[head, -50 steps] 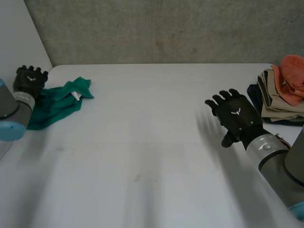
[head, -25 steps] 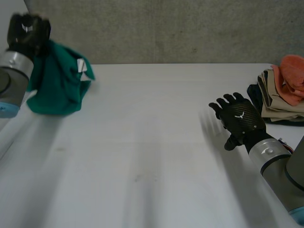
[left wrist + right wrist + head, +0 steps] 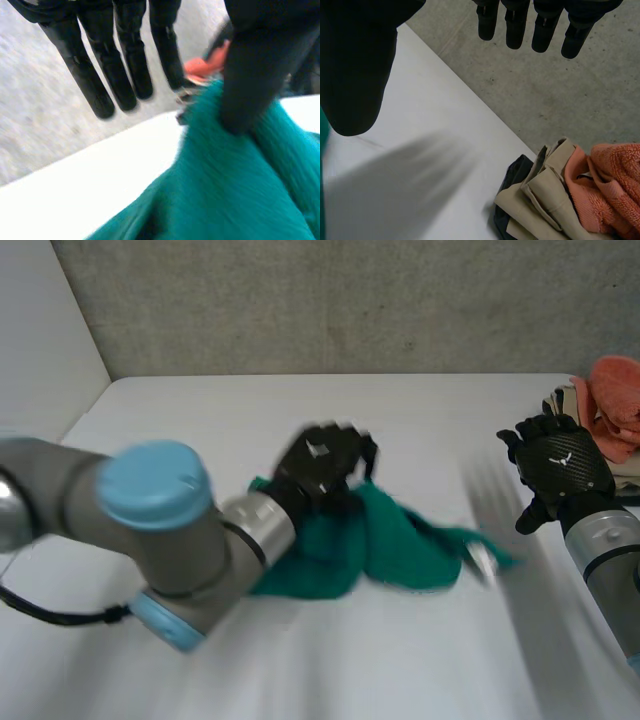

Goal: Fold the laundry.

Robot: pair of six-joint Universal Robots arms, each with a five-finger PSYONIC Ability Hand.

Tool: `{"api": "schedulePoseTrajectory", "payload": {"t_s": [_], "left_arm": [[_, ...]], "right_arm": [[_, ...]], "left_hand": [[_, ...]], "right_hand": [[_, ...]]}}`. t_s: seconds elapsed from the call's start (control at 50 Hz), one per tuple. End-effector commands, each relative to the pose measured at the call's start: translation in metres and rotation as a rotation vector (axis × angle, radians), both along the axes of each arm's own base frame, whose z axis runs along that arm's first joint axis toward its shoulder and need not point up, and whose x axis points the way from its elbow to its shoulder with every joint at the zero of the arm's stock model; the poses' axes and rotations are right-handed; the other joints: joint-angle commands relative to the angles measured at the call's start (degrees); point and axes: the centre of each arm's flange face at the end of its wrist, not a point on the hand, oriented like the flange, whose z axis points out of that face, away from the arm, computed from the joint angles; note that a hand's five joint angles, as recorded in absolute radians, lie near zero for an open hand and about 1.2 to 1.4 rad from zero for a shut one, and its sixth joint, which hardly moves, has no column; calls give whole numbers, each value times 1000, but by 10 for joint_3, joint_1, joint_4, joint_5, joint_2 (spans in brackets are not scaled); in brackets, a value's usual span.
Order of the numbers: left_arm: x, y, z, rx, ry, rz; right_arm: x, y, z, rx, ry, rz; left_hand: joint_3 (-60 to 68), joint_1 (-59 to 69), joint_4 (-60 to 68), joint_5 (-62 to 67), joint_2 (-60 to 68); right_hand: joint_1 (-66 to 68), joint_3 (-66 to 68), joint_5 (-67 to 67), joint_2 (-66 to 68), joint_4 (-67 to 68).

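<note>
The left hand (image 3: pixel 322 468) clamps the green cloth (image 3: pixel 395 540) under its thumb at mid-bench (image 3: pixel 200 405); the right hand (image 3: pixel 560 465) hovers, fingers spread.

head view down on white table (image 3: pixel 200 410); close palm-side wrist views of same table

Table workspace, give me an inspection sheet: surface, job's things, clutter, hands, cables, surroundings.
Surface: white table, with laundry on it.
Job's things: green cloth, bunched and unfolded, near the table's middle; stack of folded clothes at the table's right edge, orange towel on top.
Clutter: nothing seen.
Hands: left hand on the green cloth, thumb clamped into it, fingers straight; right hand open, holding nothing, beside the stack.
Cables: nothing seen among the laundry.
Surroundings: grey wall behind the table.
</note>
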Motion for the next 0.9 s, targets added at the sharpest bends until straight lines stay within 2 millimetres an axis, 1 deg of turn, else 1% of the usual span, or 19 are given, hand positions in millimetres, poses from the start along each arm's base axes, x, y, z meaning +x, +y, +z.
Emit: {"api": "schedulePoseTrajectory", "payload": {"t_s": [0.02,0.04,0.06,0.08,0.14,0.16,0.22,0.24,0.28,0.38,0.4,0.46,0.58,0.66,0.7,0.74,0.8,0.84,0.9], "left_arm": [[-4,6,12,-35,-9,-6],[-2,5,21,-51,3,6],[5,2,39,-85,27,39],[10,-1,50,-104,38,62],[23,-10,63,-132,41,107],[33,-17,70,-140,33,138],[50,-32,76,-143,8,188],[59,-41,76,-138,-20,218],[66,-50,73,-128,-54,240],[74,-71,39,-63,-212,206],[74,-73,29,-51,-250,165],[74,-80,13,-50,-301,107],[69,-102,-27,-70,-387,53],[60,-109,-48,-55,-394,27],[57,-108,-57,-39,-396,11],[53,-106,-59,-41,-391,-6],[39,-93,-58,-50,-375,-66],[30,-82,-60,-52,-375,-105],[23,-73,-58,-55,-377,-121]], "right_arm": [[1,4,-1,46,-9,5],[1,5,-1,54,-8,6],[2,7,0,80,-4,6],[2,8,0,98,-1,7],[2,14,6,185,-1,5],[1,16,8,213,-2,4],[1,25,15,329,-18,5],[2,27,17,355,-26,9],[2,30,18,397,-36,9],[5,26,17,401,-45,23],[6,25,13,404,-45,27],[13,16,-4,403,-42,48],[42,14,-29,356,-15,129],[46,9,-47,361,8,139],[47,7,-53,367,12,139],[49,6,-59,368,14,141],[49,2,-58,343,12,127],[46,0,-57,331,11,110],[45,-1,-56,325,16,91]], "left_hand": [[-232,-214,-235,-210,-233],[-245,-227,-248,-223,-246],[-269,-250,-272,-246,-270],[-277,-259,-280,-255,-278],[-298,-279,-300,-275,-298],[-301,-283,-304,-279,-302],[-301,-283,-304,-279,-302],[-301,-283,-304,-279,-302],[-303,-284,-305,-280,-303],[-308,-289,-310,-285,-309],[-316,-298,-319,-294,-317],[-323,-304,-326,-301,-324],[-320,-301,-322,-297,-320],[-313,-294,-316,-290,-314],[-313,-294,-316,-290,-314],[-315,-296,-317,-292,-315],[-313,-294,-316,-290,-314],[-311,-293,-314,-289,-312],[-310,-291,-312,-287,-310]], "right_hand": [[-29,-19,-27,-20,-20],[-29,-19,-27,-20,-20],[-29,-19,-27,-20,-20],[-29,-19,-27,-20,-20],[-29,-19,-27,-20,-20],[-29,-19,-27,-20,-20],[-29,-19,-27,-20,-20],[-29,-19,-27,-20,-20],[-29,-19,-27,-20,-20],[-29,-19,-27,-20,-20],[-29,-19,-27,-20,-20],[-29,-19,-27,-20,-20],[103,113,105,111,111],[111,121,113,120,120],[116,126,118,125,125],[175,185,177,184,184],[257,267,259,266,266],[258,268,260,266,266],[214,224,216,223,223]]}}
